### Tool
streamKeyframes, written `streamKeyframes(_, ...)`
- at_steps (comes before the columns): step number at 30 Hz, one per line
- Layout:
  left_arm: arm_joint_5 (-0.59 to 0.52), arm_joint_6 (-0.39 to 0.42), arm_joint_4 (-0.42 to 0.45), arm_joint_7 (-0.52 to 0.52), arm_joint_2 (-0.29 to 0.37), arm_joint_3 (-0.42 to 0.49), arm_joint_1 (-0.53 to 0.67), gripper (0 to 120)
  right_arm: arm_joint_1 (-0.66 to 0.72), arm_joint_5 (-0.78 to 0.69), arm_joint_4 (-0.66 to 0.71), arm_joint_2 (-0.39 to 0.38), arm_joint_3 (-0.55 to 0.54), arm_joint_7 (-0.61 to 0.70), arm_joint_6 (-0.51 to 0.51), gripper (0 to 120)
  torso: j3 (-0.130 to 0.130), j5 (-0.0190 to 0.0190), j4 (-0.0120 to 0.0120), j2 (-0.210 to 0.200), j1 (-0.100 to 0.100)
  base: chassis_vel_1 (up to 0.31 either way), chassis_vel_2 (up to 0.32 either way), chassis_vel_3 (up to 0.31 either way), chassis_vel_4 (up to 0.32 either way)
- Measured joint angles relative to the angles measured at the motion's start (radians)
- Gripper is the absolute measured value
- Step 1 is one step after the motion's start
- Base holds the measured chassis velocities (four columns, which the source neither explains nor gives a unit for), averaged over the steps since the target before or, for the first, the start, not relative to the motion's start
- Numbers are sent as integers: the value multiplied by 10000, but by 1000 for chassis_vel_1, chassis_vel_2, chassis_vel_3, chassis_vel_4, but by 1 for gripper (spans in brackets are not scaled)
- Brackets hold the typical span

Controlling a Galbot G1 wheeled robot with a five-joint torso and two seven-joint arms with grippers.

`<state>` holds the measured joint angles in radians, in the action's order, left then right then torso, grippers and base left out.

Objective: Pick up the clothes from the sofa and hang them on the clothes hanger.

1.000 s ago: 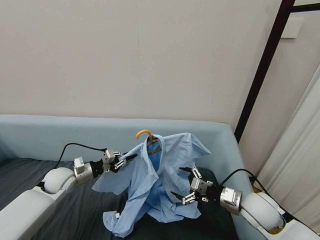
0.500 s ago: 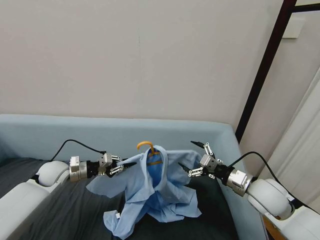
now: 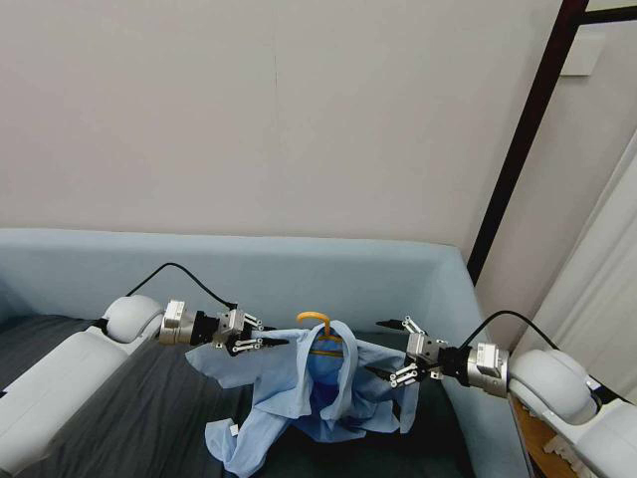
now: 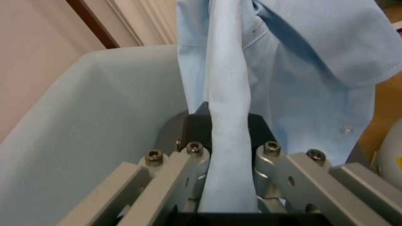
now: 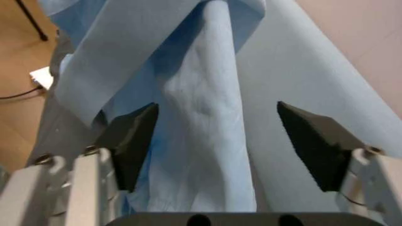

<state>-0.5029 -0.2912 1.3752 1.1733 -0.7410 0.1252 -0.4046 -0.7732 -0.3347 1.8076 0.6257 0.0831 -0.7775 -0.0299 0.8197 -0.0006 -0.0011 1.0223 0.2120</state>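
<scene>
Both arms have swung toward my right since half a second ago, and the shirt and hanger have sunk lower with them.

My left end effector (image 3: 261, 337) is pinched tight on a fold of the shirt (image 3: 299, 388) near its shoulder; the left wrist view shows the cloth running straight between the pads (image 4: 196, 155). My right end effector (image 3: 383, 349) is spread wide. In its wrist view a ridge of shirt lies between the fingers (image 5: 135, 136), and neither finger touches it. So one pinch carries the whole load. The shirt hangs between the two arms over the sofa (image 3: 100, 264), draped on the hanger (image 3: 317, 320), with its tail pooled on the dark seat.

What worries me:
- Nothing grips the hanger itself, so if I pull sideways with the left arm, the shirt could slide off it or the hanger could tip out of the collar.
- If the right arm closes on a loose ridge, it may catch only a thin layer and let go under load.
- A lift with the tail on the cushion could drag the cloth and twist it.

What I cannot read: the hanger's arms are buried under fabric, so I cannot tell whether both shoulders sit on them. The near sleeve is lost in the folds, and the left wrist view is blocked by cloth close up.
</scene>
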Motion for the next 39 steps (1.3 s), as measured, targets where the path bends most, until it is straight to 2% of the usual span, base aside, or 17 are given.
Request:
streamKeyframes(1, 0, 0, 0, 0, 0, 0, 0, 7, 0, 0, 0, 0, 0, 0, 0, 73, 0, 0, 0, 0, 0, 0, 0, 0, 0)
streamKeyframes(6, 121, -126, -46, 37, -6, 1, 57, 7, 395, -104, -396, 39, 46, -1397, 221, 50, 0, -2, -1, 0, 0, 0, 0, 0, 0)
streamKeyframes(7, 121, -126, -46, 37, -6, 1, 57, 7, 395, -104, -396, 39, 46, -1397, 221, 50, 0, -2, -1, 0, 0, 0, 0, 0, 0)
streamKeyframes(9, 125, -136, -18, 37, 16, -13, 58, 7, 492, -114, -491, 79, 56, -1745, 291, 42, 0, -2, -2, 0, 0, 0, 0, 0, 0)
streamKeyframes(11, 123, -137, 40, 37, 41, -27, 57, 7, 528, -95, -528, 107, 56, -1836, 313, 32, 0, -2, -2, 0, 0, 0, 0, 0, 0)
streamKeyframes(13, 120, -137, 52, 37, 48, -32, 58, 7, 531, -75, -534, 119, 56, -1839, 314, 29, 0, -2, -1, 0, 0, 0, 0, 0, 0)
streamKeyframes(18, 95, -149, 89, 128, 31, -47, 60, 7, 480, -10, -534, 113, 46, -1827, 276, 8, -1, -2, -2, 0, 0, 0, 0, 0, 0)
streamKeyframes(25, 75, -390, 51, 153, -23, -62, 32, 7, 349, -211, -479, 24, 107, -1856, 201, 7, -1, -1, -3, 0, -1, 0, 0, 0, 0)
streamKeyframes(27, 23, -727, -138, 154, -70, -116, 77, 8, 345, -494, -468, -9, 176, -1844, 121, 7, 0, -3, -2, 0, 0, 0, 0, 0, 0)
streamKeyframes(30, -97, -1148, -512, 48, -102, -303, 162, 15, 397, -831, -557, -89, 277, -1814, -17, 7, -1, -1, -2, 0, 0, 0, 0, 0, 0)
streamKeyframes(31, -458, -1460, -784, -114, -122, -413, 220, 22, 453, -1153, -624, -177, 327, -1715, -115, 7, -1, -3, -2, 0, 0, 0, 0, 0, 0)
streamKeyframes(32, -458, -1460, -784, -114, -122, -413, 220, 22, 453, -1153, -624, -177, 327, -1715, -115, 7, -1, -3, -2, 0, 0, 0, 0, 0, 0)
streamKeyframes(34, -1493, -1759, -1146, -241, -72, -545, 335, 32, 502, -1742, -716, -393, 344, -1471, -294, 7, 0, -6, -2, 0, 0, 0, 0, 0, 0)
streamKeyframes(35, -2184, -1804, -1226, -255, -1, -628, 389, 36, 510, -2097, -746, -514, 343, -1347, -424, 7, 0, -3, -2, 0, 0, 0, 0, 0, 0)
streamKeyframes(36, -2184, -1804, -1226, -255, -1, -628, 389, 36, 510, -2097, -746, -514, 343, -1347, -424, 7, 0, -3, -2, 0, 0, 0, 0, 0, 0)
streamKeyframes(39, -3650, -1737, -1153, -261, 271, -920, 378, 52, 497, -3626, -601, -886, 256, -761, -980, 7, -1, 0, -3, 0, 0, 0, 0, 0, 0)
